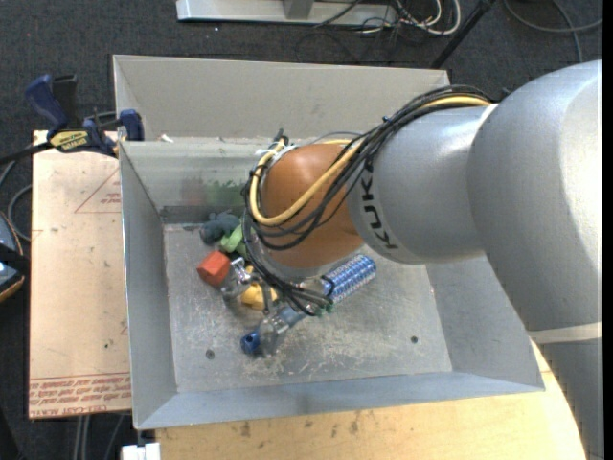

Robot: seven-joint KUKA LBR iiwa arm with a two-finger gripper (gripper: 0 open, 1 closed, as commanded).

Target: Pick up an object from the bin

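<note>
Reaching in from the right, the arm (460, 180) with its orange cover (306, 204) hangs low in the bin (144, 286). Its gripper (275, 322) sits just beside a small blue piece (252, 343) on the floor near the front wall; whether it is spread or closed cannot be told. A red block (214, 268), a yellow thing (251, 296) and a ridged blue cylinder (348, 276) lie close by.

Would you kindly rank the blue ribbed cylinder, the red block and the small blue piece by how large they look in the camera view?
1. blue ribbed cylinder, though the arm may hide part of it
2. red block
3. small blue piece, clearly the smallest
</note>
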